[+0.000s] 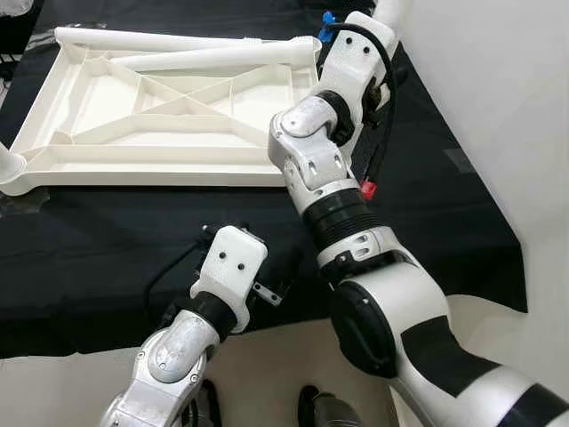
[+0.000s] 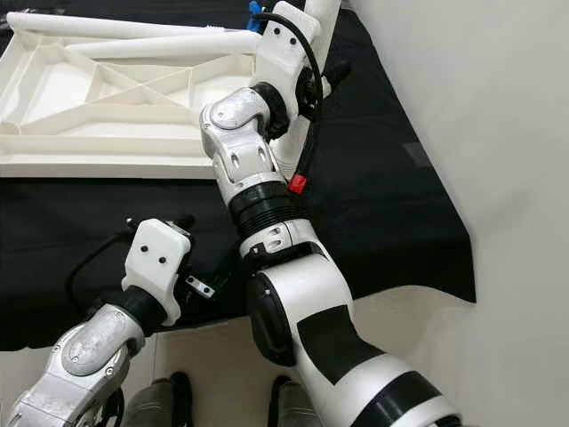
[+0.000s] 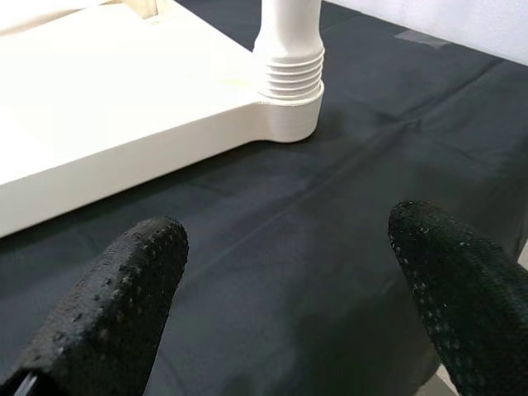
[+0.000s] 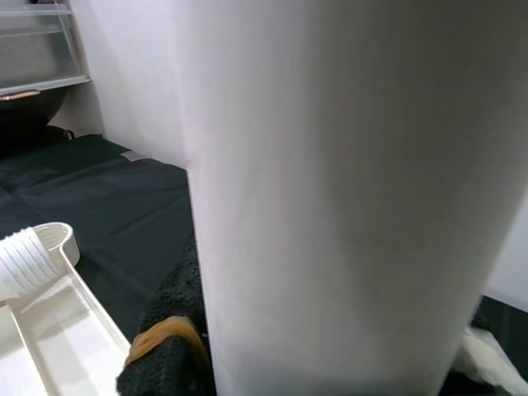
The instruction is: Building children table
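Note:
The white tabletop lies upside down on a black cloth, its ribs facing up. Two loose white legs rest across its far side. A third leg stands upright at the near right corner, its threaded end sitting in the corner socket. My right gripper is shut on this leg, and a black finger presses against the wide white tube. Low over the cloth in front of that corner, my left gripper is open and holds nothing.
The black cloth ends at its near edge on a pale floor. A white wall rises close on the right. A rounded white piece sits at the tabletop's near left corner. My own feet are below.

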Controlling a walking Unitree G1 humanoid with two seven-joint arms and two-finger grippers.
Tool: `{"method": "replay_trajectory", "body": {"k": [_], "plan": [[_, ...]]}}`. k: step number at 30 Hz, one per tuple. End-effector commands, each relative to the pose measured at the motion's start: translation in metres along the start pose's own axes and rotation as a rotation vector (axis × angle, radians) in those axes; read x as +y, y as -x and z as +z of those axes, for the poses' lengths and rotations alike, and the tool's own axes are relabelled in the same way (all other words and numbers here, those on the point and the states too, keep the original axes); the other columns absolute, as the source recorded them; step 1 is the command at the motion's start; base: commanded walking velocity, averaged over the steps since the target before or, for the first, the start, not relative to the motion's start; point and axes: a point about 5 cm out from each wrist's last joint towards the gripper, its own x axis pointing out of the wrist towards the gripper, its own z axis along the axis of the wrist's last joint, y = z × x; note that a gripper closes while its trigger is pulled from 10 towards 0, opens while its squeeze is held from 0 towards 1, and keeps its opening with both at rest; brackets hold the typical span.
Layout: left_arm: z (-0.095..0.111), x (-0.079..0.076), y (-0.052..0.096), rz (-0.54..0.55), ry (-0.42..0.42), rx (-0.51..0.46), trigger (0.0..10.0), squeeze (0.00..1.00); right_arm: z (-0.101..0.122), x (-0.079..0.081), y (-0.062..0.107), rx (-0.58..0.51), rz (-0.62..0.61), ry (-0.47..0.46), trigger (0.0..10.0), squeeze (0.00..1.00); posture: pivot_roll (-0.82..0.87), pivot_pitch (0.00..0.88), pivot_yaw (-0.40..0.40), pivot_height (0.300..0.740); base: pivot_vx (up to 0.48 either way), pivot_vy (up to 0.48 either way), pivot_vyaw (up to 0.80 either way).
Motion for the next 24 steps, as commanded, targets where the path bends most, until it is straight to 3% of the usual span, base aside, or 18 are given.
{"method": "replay_trajectory", "body": {"k": [1, 19, 20, 21, 22, 24], "plan": [[-0.006, -0.0019, 0.0016, 0.003, 0.015, 0.036, 10.0, 0.0, -0.04, -0.0069, 0.0027, 0.14, -0.031, 0.121, 10.0, 0.0, 0.08, 0.261, -0.095, 0.74, 0.0, 0.0, 0.0], [-0.0135, -0.0032, 0.0032, -0.014, 0.009, 0.066, 10.0, 0.0, -0.038, -0.0011, 0.0023, 0.152, 0.058, 0.06, 10.0, 0.0, 0.08, 0.262, -0.089, 0.74, 0.0, 0.0, 0.0], [-0.0139, -0.0032, 0.0034, -0.015, 0.007, 0.068, 10.0, 0.0, -0.0374, -0.0003, 0.0027, 0.148, 0.069, 0.052, 10.0, 0.44, 0.08, 0.262, -0.089, 0.74, 0.0, 0.0, 0.0], [-0.0139, -0.0032, 0.0034, -0.015, 0.007, 0.068, 10.0, 0.0, -0.0374, -0.0003, 0.0027, 0.148, 0.069, 0.052, 10.0, 0.44, 0.08, 0.262, -0.089, 0.74, 0.0, 0.0, 0.0], [-0.0143, -0.0033, 0.0036, -0.015, 0.006, 0.069, 10.0, 0.0, -0.0364, 0.0005, 0.0031, 0.144, 0.078, 0.044, 10.0, 1.0, 0.08, 0.262, -0.088, 0.74, 0.0, 0.0, 0.0], [-0.0146, -0.0034, 0.0037, -0.015, 0.005, 0.07, 10.0, 0.0, -0.0357, 0.0011, 0.0034, 0.14, 0.083, 0.038, 10.0, 1.0, 0.08, 0.261, -0.088, 0.74, 0.0, 0.0, 0.0]]}}
